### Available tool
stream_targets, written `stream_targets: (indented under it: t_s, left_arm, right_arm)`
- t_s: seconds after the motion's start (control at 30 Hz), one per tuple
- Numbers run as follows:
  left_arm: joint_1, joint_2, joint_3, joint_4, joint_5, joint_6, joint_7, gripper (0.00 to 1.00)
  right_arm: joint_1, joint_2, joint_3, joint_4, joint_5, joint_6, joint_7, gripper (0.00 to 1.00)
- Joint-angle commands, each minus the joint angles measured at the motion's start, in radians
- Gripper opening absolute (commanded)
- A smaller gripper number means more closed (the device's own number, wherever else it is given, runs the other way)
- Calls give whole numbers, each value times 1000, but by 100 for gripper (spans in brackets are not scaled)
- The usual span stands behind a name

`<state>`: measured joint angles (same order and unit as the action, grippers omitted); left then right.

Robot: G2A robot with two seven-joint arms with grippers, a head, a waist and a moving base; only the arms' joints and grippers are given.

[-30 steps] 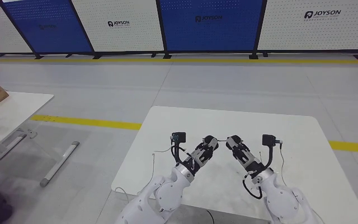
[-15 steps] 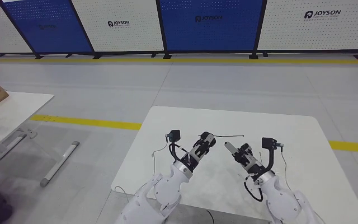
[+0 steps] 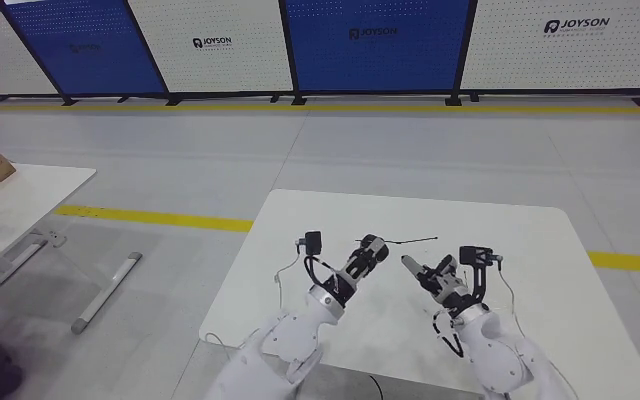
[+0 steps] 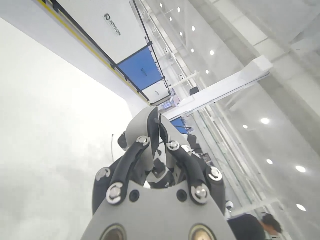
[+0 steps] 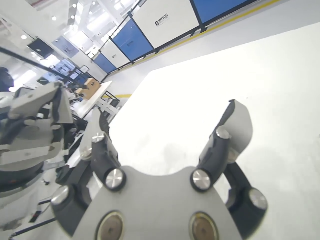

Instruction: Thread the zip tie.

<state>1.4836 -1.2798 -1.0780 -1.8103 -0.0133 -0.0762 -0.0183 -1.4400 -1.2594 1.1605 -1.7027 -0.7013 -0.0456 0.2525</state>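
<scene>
Top view: left gripper over the middle of the white rectangular worktop, jaws pressed together, pinching one end of a thin black plastic zip tie. Free length of the tie sticks out toward the worktop's right edge. Right gripper sits just beside the left one, slightly nearer the front edge, jaws spread, apart from the tie. Left wrist view: tie seen edge-on, clamped between the closed jaws.
</scene>
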Motion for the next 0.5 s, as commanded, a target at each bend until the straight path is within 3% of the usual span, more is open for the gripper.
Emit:
stream_targets:
  t_s: [0.0,0.17,0.27,0.33,0.47]
  left_arm:
    - [0,0,-1,0,-2,1,-1,0]
    - [0,0,-1,0,-2,1,-1,0]
    - [-1,-2,4,4,-11,1,4,0]
    - [-6,-4,8,10,-17,1,12,0]
    - [-10,-5,11,15,-19,1,18,0]
  right_arm:
    - [0,0,-1,0,-1,-1,3,100]
    - [0,0,-1,0,-1,-1,3,100]
    - [-1,1,-9,4,-90,5,-47,100]
    - [4,-1,-22,21,-37,-43,-13,100]
    - [13,-2,-18,33,-27,-34,1,100]
